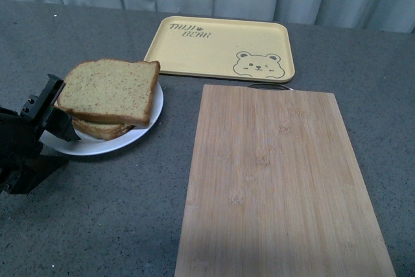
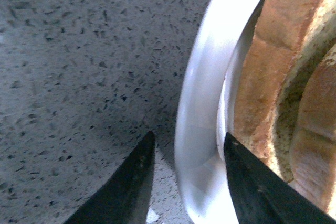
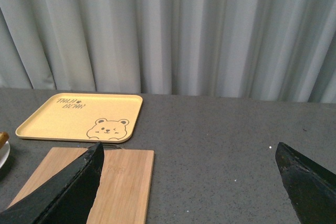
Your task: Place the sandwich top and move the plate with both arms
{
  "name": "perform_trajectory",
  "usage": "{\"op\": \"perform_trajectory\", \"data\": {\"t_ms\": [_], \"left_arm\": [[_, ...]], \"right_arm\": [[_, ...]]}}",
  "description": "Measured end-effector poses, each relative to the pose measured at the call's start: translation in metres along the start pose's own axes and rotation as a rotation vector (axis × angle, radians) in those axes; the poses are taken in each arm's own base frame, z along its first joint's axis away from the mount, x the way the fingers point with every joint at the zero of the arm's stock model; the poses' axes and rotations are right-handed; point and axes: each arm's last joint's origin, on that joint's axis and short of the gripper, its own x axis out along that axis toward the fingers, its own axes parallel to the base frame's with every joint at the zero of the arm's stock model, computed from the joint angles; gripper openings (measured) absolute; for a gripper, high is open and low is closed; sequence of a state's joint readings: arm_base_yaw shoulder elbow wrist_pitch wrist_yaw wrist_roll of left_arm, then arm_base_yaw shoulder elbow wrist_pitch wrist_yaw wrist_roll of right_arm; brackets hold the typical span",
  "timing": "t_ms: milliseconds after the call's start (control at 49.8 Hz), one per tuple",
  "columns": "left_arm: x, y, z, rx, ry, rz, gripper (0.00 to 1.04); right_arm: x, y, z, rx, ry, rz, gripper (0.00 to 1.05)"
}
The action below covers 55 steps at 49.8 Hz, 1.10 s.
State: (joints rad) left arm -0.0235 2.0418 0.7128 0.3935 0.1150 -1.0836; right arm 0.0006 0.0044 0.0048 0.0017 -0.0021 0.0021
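The sandwich top, a speckled tan slice with a brown crust, lies on the lower sandwich layers on the white plate at the left of the table. My left gripper is open at the plate's left rim. In the left wrist view its two dark fingers straddle the plate's rim, one outside and one over the plate next to the bread crust. My right gripper is open and empty above the table. It does not show in the front view.
A yellow tray with a bear drawing lies at the back, also in the right wrist view. A bamboo cutting board covers the centre right of the grey speckled table. Grey curtains hang behind.
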Motion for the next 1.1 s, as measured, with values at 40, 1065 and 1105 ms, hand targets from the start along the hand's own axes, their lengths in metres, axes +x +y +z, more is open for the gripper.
{"op": "perform_trajectory", "data": {"t_ms": [40,1065,1105], "left_arm": [[0.002,-0.001,0.001,-0.004,0.001,0.002,0.34],[-0.025,0.023,-0.006,-0.144,0.046,-0.466,0.04],[-0.026,0.021,-0.006,-0.142,0.038,-0.488,0.04]], "right_arm": [[0.000,0.000,0.000,0.000,0.000,0.000,0.95],[0.000,0.000,0.000,0.000,0.000,0.000,0.95],[0.000,0.000,0.000,0.000,0.000,0.000,0.95]]}}
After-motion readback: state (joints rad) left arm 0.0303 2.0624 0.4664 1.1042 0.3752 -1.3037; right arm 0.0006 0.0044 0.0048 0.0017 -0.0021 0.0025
